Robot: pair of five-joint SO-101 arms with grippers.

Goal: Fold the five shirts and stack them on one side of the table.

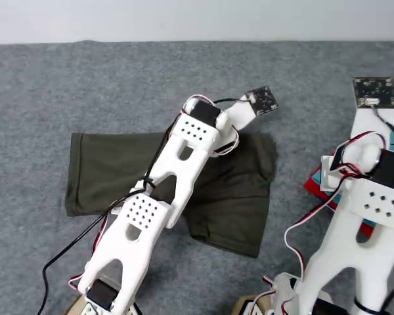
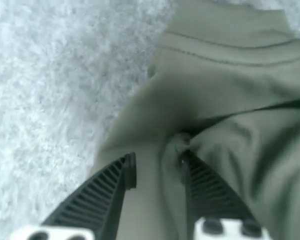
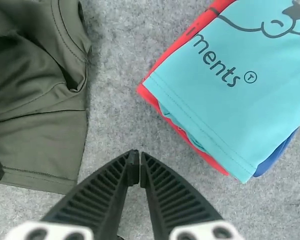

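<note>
Your olive shirt (image 1: pixel 98 170) is matt cloth on a rough, carpet-like table (image 1: pixel 39 98). The right gripper (image 3: pixel 139 161) has ribbed black plastic fingers (image 3: pixel 107 192).

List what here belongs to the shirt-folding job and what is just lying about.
Job: olive shirt; stack of folded shirts, turquoise on top; left gripper, part open on the olive shirt; right gripper, shut, holding nothing.
Lying about: grey table covering; black cable trailing from an arm.
</note>
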